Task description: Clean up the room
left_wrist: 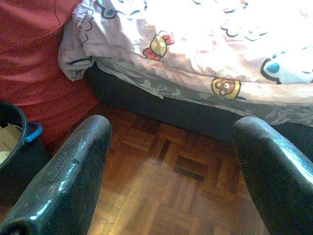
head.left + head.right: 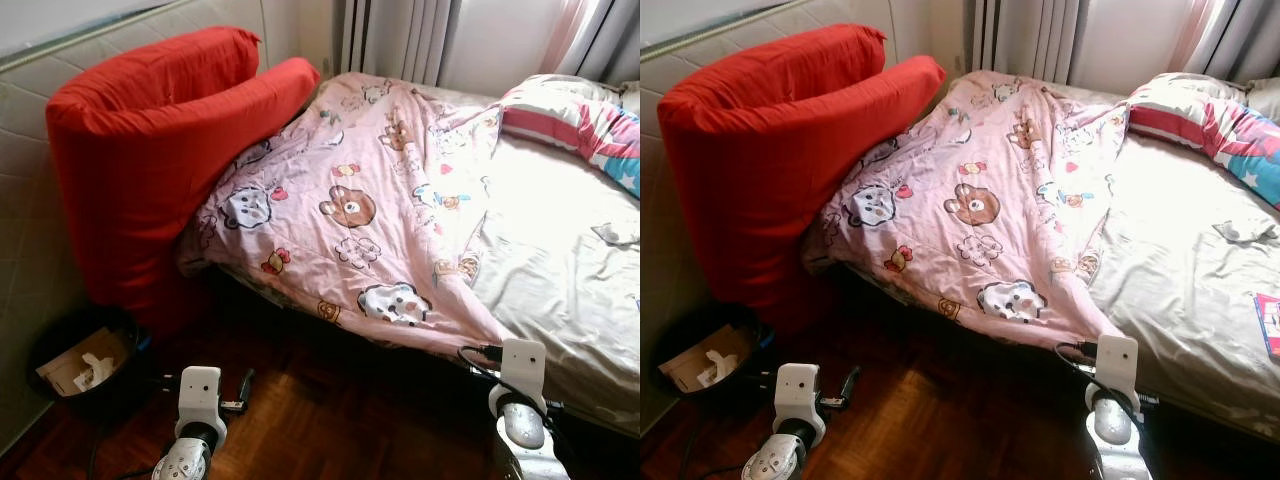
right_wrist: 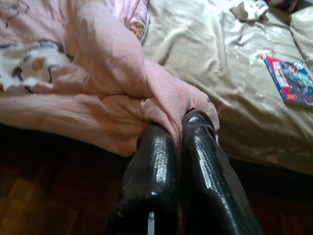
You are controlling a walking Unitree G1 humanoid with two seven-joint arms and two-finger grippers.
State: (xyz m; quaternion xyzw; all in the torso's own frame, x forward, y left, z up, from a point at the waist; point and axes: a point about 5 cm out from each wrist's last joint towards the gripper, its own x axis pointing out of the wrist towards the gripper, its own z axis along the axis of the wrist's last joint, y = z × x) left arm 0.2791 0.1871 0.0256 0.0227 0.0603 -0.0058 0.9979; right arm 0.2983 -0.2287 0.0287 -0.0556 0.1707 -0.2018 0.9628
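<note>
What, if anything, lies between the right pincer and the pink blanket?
Nothing visible: the right pincer is already shut on the pink blanket's corner at the bed's edge. The left pincer hangs open above the floor.

The blanket [image 2: 370, 215] is showing pale pink with cartoon bears and small flowers — the cushion [image 2: 150, 140] beside it is glowing plain red. The sheet [image 2: 560, 270] is looking beige, the pillow [image 2: 575, 120] pink-striped, and the floor [image 1: 166, 196] brown parquet — the bin [image 2: 75, 365] black.
</note>
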